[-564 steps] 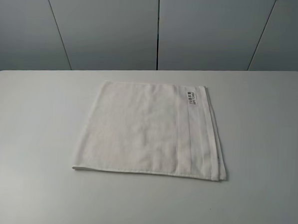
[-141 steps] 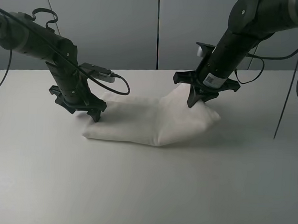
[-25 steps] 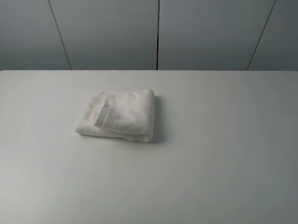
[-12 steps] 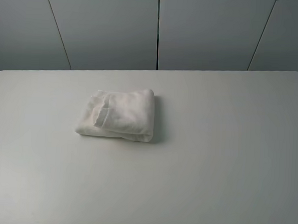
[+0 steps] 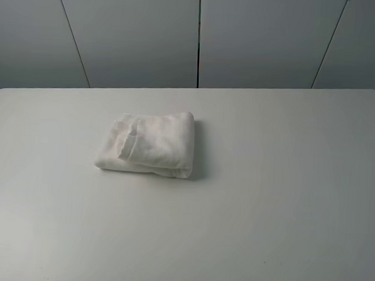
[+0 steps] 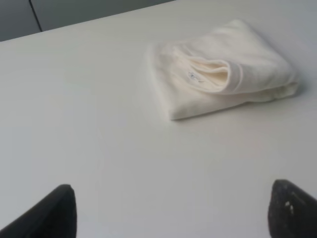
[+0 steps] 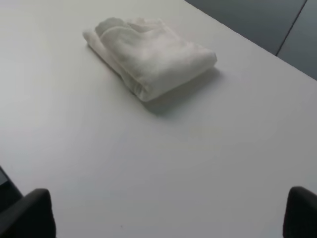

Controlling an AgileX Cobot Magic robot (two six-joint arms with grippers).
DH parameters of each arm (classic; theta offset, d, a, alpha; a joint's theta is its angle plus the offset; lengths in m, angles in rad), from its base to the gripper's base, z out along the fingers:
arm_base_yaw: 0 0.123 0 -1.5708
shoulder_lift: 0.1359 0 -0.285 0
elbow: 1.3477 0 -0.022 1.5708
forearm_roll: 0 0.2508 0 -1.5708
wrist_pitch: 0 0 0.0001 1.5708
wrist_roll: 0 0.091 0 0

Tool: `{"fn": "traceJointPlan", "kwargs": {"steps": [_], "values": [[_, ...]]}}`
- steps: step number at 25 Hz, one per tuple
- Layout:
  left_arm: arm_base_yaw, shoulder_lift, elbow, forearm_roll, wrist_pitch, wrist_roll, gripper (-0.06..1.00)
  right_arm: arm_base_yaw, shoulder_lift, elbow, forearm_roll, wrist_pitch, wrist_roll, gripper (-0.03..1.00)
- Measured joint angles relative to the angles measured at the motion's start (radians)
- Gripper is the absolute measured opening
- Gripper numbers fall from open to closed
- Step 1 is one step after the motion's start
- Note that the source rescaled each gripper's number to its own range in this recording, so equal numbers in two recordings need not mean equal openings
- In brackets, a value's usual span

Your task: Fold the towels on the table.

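The white terry towel (image 5: 148, 143) lies folded into a small thick bundle on the white table (image 5: 266, 201), left of centre. A border stripe and a small label show on its top flap in the left wrist view (image 6: 218, 69). It also shows in the right wrist view (image 7: 148, 54). My left gripper (image 6: 173, 213) is open and empty, its fingertips (image 6: 54, 210) high over the table, well short of the towel. My right gripper (image 7: 166, 213) is open and empty too, fingertips (image 7: 29, 215) wide apart, away from the towel. Neither arm shows in the exterior high view.
Grey wall panels (image 5: 199, 37) stand behind the table's far edge. Bare tabletop lies on all sides of the towel. The table's rounded back corners show at the far left and far right.
The towel has not moved over the last second. Earlier the towel lay flat, then both grippers worked it; now it is a folded bundle and both arms are out of the exterior high view.
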State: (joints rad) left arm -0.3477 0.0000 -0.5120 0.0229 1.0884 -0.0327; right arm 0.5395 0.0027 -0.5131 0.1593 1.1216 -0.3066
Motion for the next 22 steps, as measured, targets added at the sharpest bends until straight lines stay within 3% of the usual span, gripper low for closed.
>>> {"fn": "traceJointPlan", "kwargs": {"steps": [5, 11, 15, 22], "values": [[0.051, 0.000, 0.000, -0.009, 0.000, 0.002, 0.99, -0.037, -0.003, 0.000, -0.042, -0.011, 0.073, 1.00], [0.222, 0.000, 0.000, -0.011, 0.000, 0.002, 0.99, -0.281, -0.003, 0.000, -0.044, -0.013, 0.090, 1.00], [0.330, 0.000, 0.000, -0.015, 0.000, 0.006, 0.99, -0.412, -0.003, 0.000, -0.056, -0.019, 0.206, 1.00], [0.358, 0.000, 0.000, -0.017, 0.000, 0.008, 0.99, -0.437, -0.003, 0.000, -0.062, -0.022, 0.242, 1.00]]}}
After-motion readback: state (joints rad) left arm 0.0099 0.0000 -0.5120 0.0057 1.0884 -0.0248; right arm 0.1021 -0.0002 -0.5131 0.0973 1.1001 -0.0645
